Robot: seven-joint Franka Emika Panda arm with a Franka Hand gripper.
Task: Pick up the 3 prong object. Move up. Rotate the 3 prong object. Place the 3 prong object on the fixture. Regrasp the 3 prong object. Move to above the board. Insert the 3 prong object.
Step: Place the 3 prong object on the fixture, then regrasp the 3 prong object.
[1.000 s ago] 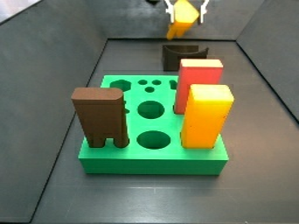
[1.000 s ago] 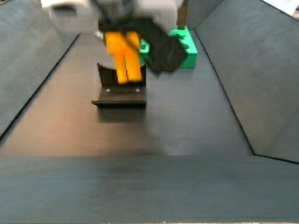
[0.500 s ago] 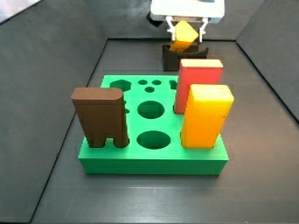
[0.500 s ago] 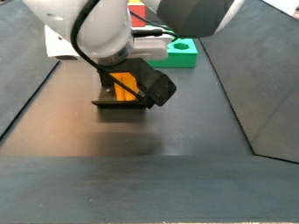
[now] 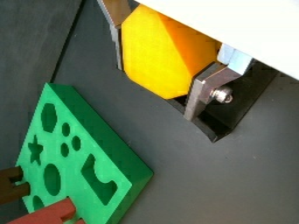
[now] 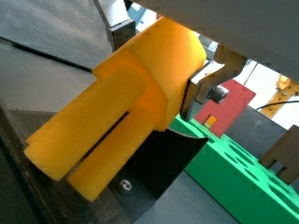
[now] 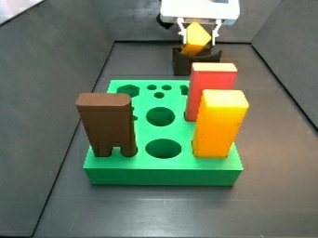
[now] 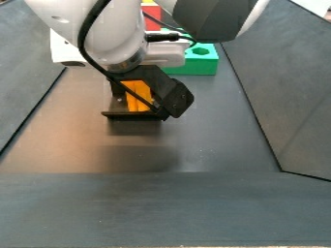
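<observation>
The end effector [image 7: 198,35] is clamped on the 3 prong object [image 6: 122,118], its silver fingers [image 5: 211,85] pressing the piece's flat sides as it hangs tilted just over the dark fixture [image 8: 134,111], beyond the far end of the green board [image 7: 162,173]. The piece looks like stiff, light, smooth plastic, so it could slip. For the regrasp I judge the broad flat faces above the slotted prongs the best place to take hold.
</observation>
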